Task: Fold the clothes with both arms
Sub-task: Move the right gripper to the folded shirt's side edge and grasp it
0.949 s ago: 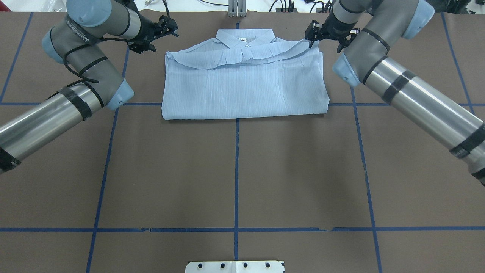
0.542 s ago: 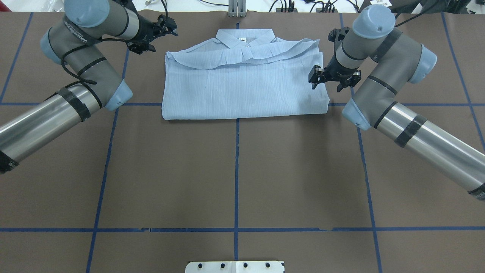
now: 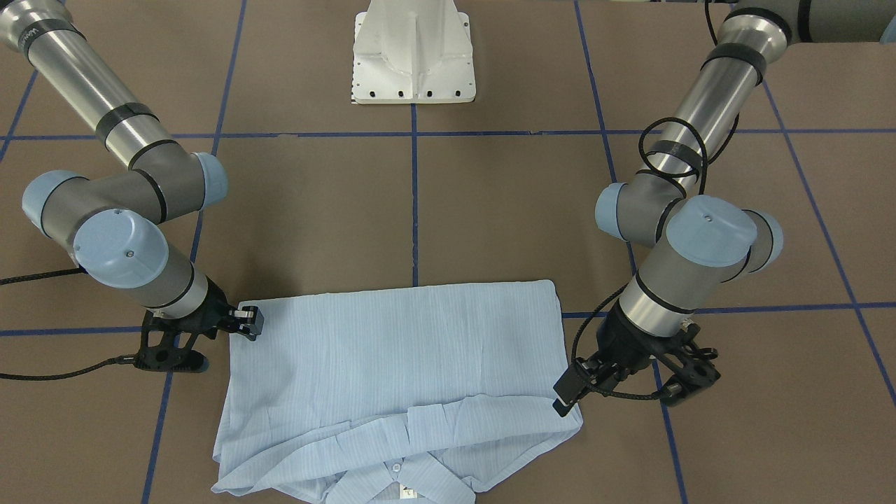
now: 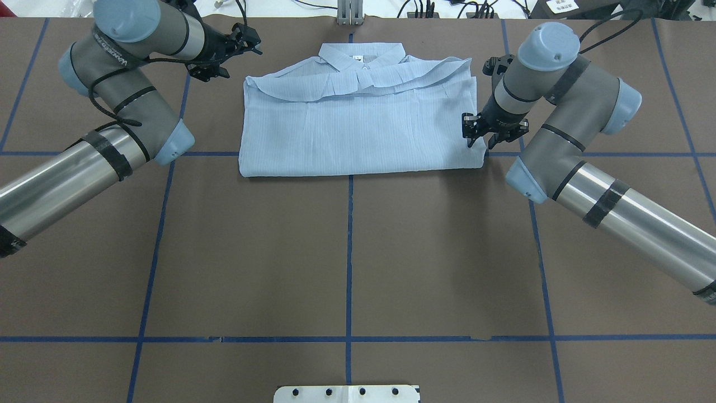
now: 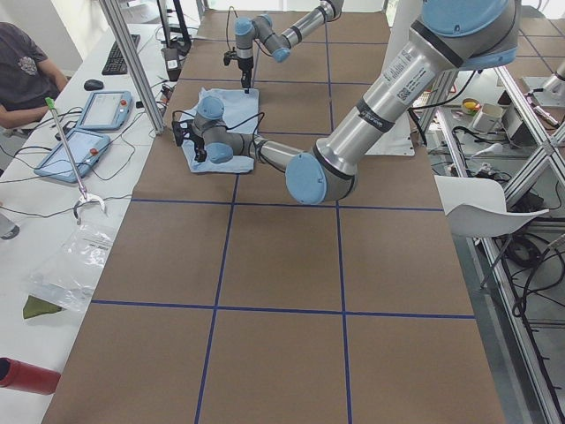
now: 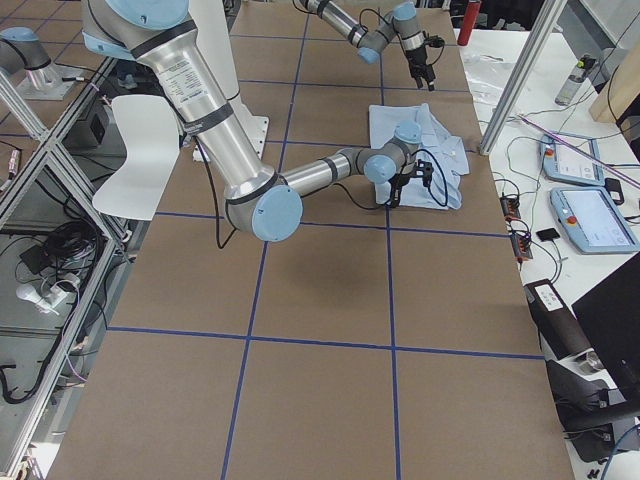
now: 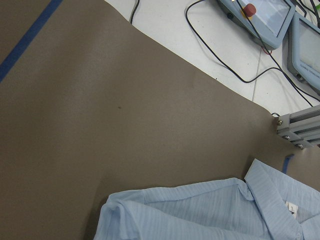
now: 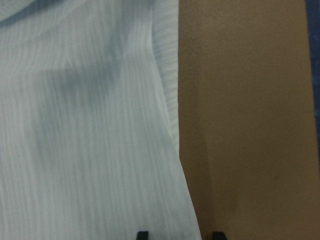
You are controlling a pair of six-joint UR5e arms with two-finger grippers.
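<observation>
Right gripper has travelled from the far, collar-side corner of the shirt along its right edge toward the robot. The left gripper is almost where it was.

Nearest the robot is the white pedestal. Beyond it is the brown table, marked with blue tape lines.

The shirt lies flat on the far half of the table, folded into a rectangle with the folded edge nearest the robot.

Right gripper: beside the near right corner of the shirt, fingers apart. The right wrist view shows the two fingertips straddling the side edge, one over cloth and one over bare table. Contact with the cloth cannot be determined. The overhead view shows only that the gripper is at that edge.

Left gripper: farther out, just beside the far left corner, fingers apart and holding nothing. The left wrist view shows no fingers, only that corner and the collar.

The collar lies farthest from the robot.
</observation>
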